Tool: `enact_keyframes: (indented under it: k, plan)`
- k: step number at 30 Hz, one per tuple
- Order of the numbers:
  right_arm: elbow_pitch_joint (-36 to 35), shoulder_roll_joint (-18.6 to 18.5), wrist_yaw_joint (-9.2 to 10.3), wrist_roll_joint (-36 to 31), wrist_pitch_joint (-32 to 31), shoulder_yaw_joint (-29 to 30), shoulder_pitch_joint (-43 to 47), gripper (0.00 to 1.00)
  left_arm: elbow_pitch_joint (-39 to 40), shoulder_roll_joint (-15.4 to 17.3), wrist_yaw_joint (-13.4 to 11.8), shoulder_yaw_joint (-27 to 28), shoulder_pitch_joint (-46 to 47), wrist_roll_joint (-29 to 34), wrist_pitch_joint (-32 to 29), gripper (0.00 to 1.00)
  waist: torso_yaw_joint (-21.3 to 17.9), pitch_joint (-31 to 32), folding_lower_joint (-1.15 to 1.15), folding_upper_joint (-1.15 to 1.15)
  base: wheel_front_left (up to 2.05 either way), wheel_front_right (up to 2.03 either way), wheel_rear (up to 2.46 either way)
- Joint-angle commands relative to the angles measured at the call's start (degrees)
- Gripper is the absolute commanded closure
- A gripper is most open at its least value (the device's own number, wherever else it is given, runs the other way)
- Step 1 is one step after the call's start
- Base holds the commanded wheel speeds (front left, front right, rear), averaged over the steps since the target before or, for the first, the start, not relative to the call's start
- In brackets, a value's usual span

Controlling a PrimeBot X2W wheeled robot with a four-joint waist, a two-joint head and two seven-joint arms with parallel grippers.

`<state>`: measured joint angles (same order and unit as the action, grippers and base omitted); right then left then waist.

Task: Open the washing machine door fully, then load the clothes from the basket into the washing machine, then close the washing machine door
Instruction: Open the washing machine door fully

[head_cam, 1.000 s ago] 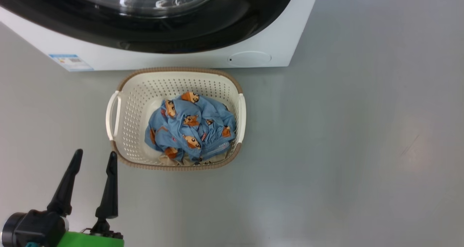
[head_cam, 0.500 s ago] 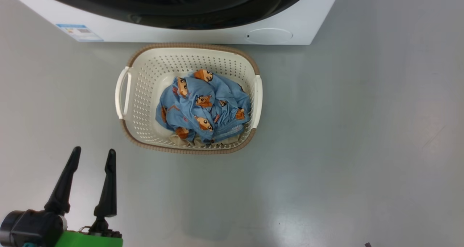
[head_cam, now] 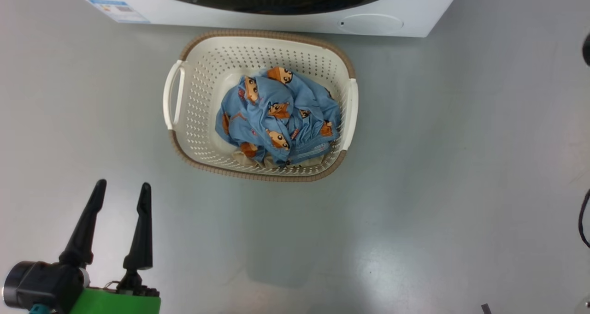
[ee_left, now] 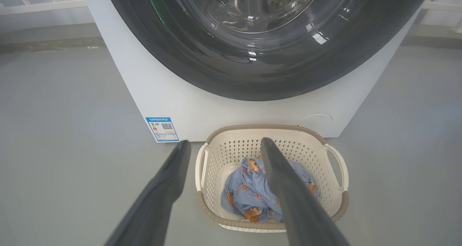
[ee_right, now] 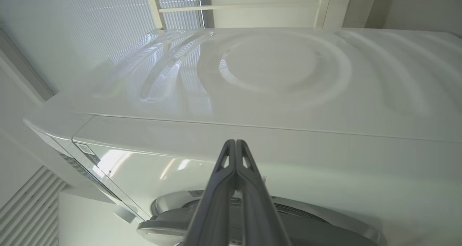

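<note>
The basket (head_cam: 203, 97) stands on the grey floor (head_cam: 461, 189) just before the washing machine (head_cam: 230, 21), toward 12 o'clock in the head view. Its long axis runs from the handle at 9 o'clock to the handle at 3 o'clock, slightly skewed so the 3 o'clock end sits lower. The clothes (head_cam: 276, 115) lie bunched inside, the blue printed garment on top and a cream edge showing at 6 o'clock. The washing machine door (ee_left: 252, 76) stands slightly ajar from the white front. The left gripper (head_cam: 123, 185), at 7 o'clock of the basket, has its fingers spread apart with nothing between them. The right gripper (ee_right: 235, 145) has its fingers pressed together on nothing, pointing at the machine's upper front
</note>
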<state>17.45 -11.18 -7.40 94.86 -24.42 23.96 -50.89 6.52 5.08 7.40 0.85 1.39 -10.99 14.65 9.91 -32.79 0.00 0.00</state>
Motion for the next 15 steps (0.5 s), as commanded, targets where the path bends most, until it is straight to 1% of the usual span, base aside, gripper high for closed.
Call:
enact_keyframes:
  k: [1, 7, 15]
  plan:
    - [-1.1, 0.6, -0.09, -1.1, -1.1, -1.5, -1.1, 1.00, 1.5, 0.8, 0.1, 2.2, 0.5, -0.3, 0.3, 0.00, 0.8, -0.8, 0.00, 0.00, 0.00, 0.00, 0.00]
    - [0.0, 2.2, -0.09, -2.4, -3.8, -3.4, -3.7, 1.00, 1.5, 0.4, 0.1, 2.4, 0.8, -0.2, 0.3, 0.00, 1.5, -1.7, 0.00, 0.00, 0.00, 0.00, 0.00]
    - [1.1, 4.4, -0.09, -3.9, -6.7, -6.9, -6.5, 1.00, 1.4, -0.1, 0.1, 2.6, 1.2, 0.0, 0.3, 0.00, 1.3, -2.3, 0.00, 0.00, 0.00, 0.00, 0.00]
